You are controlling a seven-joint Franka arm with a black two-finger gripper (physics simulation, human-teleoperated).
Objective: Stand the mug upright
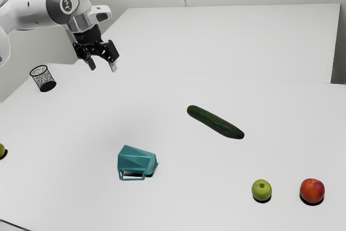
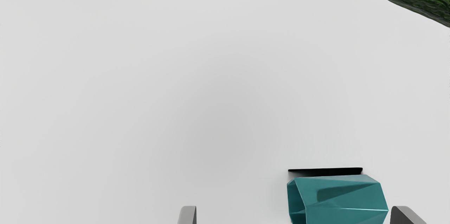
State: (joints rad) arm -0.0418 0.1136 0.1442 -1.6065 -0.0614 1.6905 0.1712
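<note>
The black gripper hangs high above the table in the exterior view, well away from the mug and toward that view's upper left. A teal faceted mug lies on its side on the table, its handle toward the camera. In the wrist view the mug shows its open mouth at one end, and part of it is cut off. The two fingertips of the gripper stand wide apart there with nothing held between them.
On the white table lie a cucumber, a green apple and a red fruit. A black mesh cup stands at the exterior view's left, with another green fruit at that edge.
</note>
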